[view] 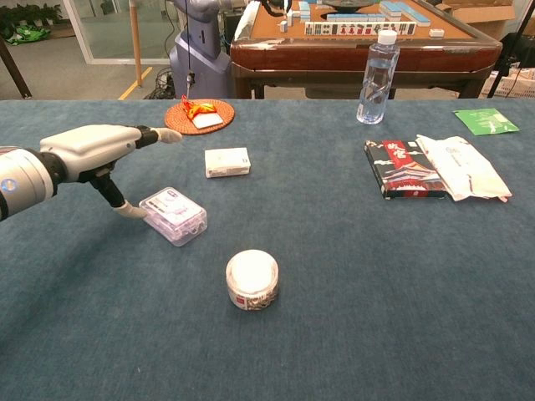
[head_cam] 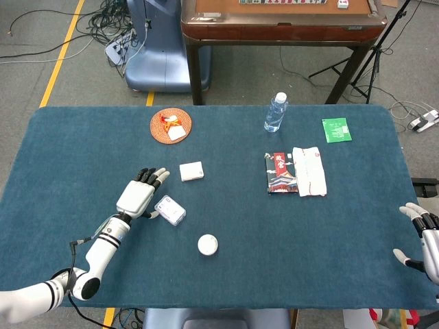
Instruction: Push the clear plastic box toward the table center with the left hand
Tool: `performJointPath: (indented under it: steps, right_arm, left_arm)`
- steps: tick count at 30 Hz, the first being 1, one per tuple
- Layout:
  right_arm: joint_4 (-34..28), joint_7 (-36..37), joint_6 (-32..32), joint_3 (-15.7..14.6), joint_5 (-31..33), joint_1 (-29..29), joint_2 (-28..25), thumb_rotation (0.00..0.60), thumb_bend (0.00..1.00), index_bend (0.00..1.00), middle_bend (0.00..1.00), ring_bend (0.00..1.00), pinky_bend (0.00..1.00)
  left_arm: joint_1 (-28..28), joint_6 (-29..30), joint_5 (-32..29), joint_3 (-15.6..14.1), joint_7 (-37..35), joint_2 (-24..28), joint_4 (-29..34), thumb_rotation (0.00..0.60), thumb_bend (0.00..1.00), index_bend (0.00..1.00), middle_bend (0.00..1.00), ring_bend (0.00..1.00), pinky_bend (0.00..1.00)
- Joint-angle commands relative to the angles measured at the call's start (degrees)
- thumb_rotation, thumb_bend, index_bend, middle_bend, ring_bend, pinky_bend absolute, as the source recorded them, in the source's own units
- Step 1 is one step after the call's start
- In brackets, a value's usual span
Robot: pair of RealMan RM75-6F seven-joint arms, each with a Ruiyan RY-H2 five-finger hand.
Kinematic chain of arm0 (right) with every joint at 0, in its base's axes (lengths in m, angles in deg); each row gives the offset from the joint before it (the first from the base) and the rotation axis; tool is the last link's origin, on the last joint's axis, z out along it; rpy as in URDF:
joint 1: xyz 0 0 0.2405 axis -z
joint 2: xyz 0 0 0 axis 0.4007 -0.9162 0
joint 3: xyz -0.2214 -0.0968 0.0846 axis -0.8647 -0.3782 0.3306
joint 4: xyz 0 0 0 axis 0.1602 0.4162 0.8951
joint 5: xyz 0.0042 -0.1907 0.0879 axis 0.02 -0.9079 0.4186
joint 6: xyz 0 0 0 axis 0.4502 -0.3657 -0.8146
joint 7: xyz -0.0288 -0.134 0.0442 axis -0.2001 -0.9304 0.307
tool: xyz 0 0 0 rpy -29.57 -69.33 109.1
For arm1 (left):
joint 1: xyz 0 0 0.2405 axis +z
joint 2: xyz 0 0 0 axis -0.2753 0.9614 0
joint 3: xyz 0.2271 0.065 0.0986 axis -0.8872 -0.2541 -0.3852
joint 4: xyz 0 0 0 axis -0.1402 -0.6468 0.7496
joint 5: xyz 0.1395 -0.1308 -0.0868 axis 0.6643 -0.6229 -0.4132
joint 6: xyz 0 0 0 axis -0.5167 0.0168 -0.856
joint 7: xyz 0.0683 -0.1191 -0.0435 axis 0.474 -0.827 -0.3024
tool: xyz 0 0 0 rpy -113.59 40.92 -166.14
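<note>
Box mid-push, thumb at its left edge

Round white jar point(view: 252, 279) stands nearest, just right of the push line. Beyond it the clear plastic box point(view: 173, 215) lies flat on the blue surface point(head_cam: 247, 260), left of centre, its long axis slanting from far-left to near-right. The left hand point(head_cam: 137, 197) is spread flat, gripping nothing, with its thumb point(view: 129, 209) against the box's left end and its fingers point(head_cam: 154, 177) reaching out toward the far side. Contact looks narrow and off-centre, so the box could pivot and slide off the thumb, or drift into the jar if the push angles nearer. Farther off lies a small white packet point(view: 227, 162). The right hand point(head_cam: 425, 240) rests open at the near-right edge, well apart.
</note>
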Motion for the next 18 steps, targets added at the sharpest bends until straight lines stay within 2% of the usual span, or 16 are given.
performJointPath:
  steps: [1,18]
  right_arm:
    - [0.0,0.2,0.0,0.0,-0.1,0.1,-0.1,0.6,0.0,0.22,0.21,0.21,0.32]
    - [-0.2,0.8,-0.6,-0.4,-1.4,0.4,-0.4,0.6,0.0,0.22,0.22,0.21,0.32]
  left_arm:
    - [-0.8,-0.7,-0.9,0.5,0.5,-0.8,-0.6,0.6,0.01,0.0,0.0,0.0,0.05]
    - [-4.4,-1.0,-2.3,1.7,3.4,-4.2,-0.4,0.6,0.01,0.0,0.0,0.0,0.05]
